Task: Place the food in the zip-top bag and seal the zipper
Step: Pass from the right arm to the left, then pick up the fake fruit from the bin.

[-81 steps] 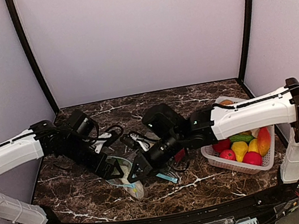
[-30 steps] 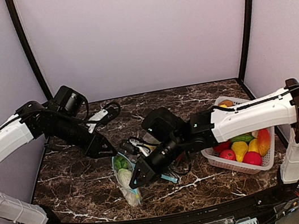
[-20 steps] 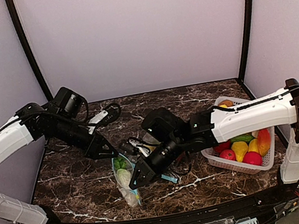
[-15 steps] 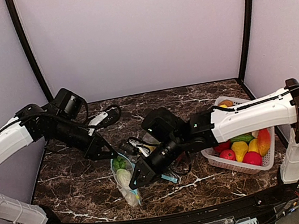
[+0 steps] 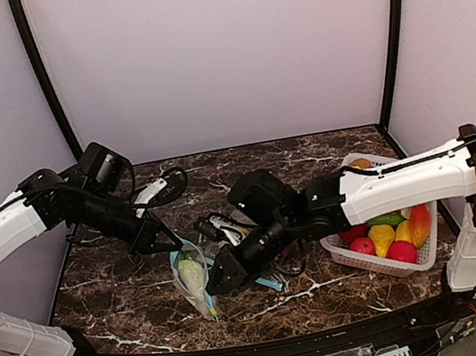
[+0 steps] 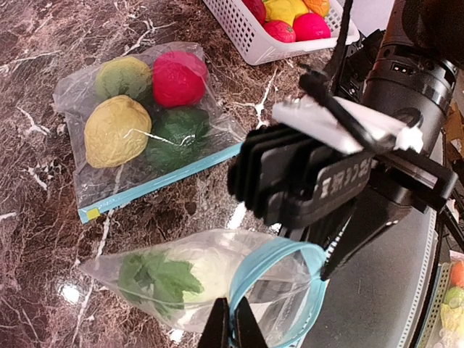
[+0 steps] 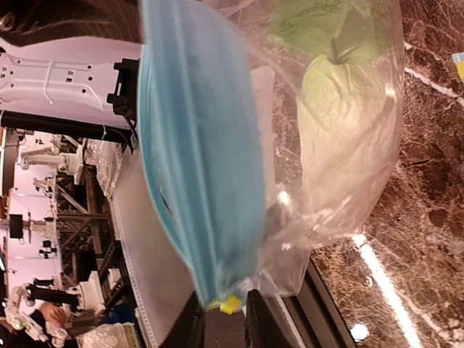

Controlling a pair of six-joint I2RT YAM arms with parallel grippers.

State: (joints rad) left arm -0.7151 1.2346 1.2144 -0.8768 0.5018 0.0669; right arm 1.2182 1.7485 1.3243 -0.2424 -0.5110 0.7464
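Observation:
The zip-top bag [image 5: 191, 275] hangs between my two grippers with its blue zipper mouth [image 6: 279, 279] gaping in a loop. Inside it lies green and white leafy food [image 6: 170, 279]. My left gripper [image 6: 233, 330] is shut on the zipper rim at the mouth's far side. My right gripper [image 7: 226, 319] stands at the other end of the zipper, fingers slightly apart, with the blue strip's end and its yellow tab [image 7: 230, 304] between them. More food [image 5: 381, 236] in red, yellow, green and orange fills the white basket [image 5: 337, 249] at the right.
A second, flat zip-top bag [image 6: 138, 109] with yellow, red and green pieces lies on the marble table [image 5: 112, 299] under my right arm. The basket [image 6: 246, 43] stands to the right of it. The black table edge runs close below the hanging bag.
My left gripper rose from open and closed on the zipper rim. The bag stayed in about the same place. My right gripper's fingers parted a little.

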